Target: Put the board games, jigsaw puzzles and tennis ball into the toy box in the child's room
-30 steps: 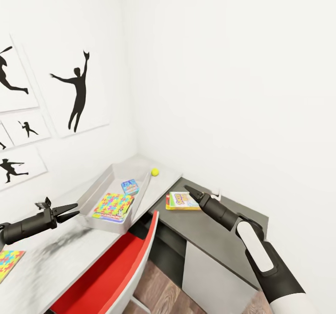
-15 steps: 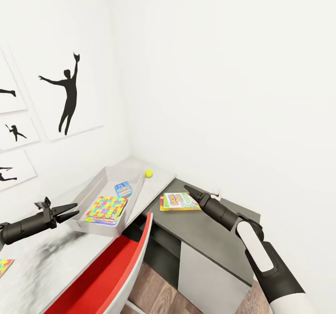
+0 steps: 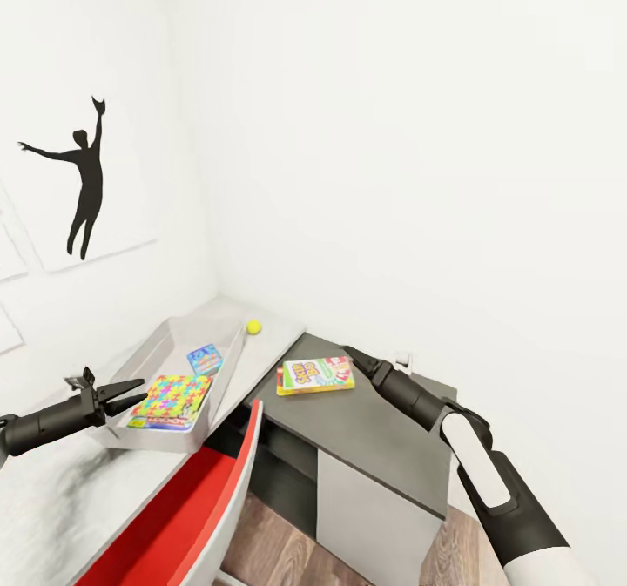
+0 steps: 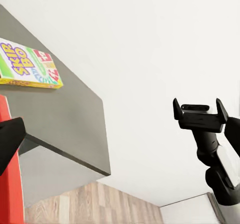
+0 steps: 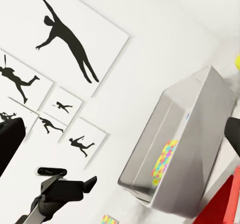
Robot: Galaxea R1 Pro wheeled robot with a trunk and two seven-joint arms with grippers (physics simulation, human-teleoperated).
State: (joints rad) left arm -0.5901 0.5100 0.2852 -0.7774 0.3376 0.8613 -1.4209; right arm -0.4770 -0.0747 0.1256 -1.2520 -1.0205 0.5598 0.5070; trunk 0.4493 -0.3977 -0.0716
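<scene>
**Hovering pincers beside the toy box, several toys hard to read**

Looking from the head camera, the left pincer (image 3: 131, 392) hangs with its fingers spread apart and nothing between them, just beside the near corner of the toy box (image 3: 146, 347). The right pincer (image 3: 353, 356) has its tips apart; it is near the edge of one yellow-red board game (image 3: 315, 374) on the dark cabinet top (image 3: 374, 429), but touching cannot be judged. Inside the box lie one jigsaw puzzle (image 3: 171, 394) and one small blue board game (image 3: 205, 359), whose cover print is too small to read. One tennis ball (image 3: 253, 326) sits on the table (image 3: 270, 342), beyond the box. A red chair (image 3: 187, 503) is cut off by the picture edge.
</scene>
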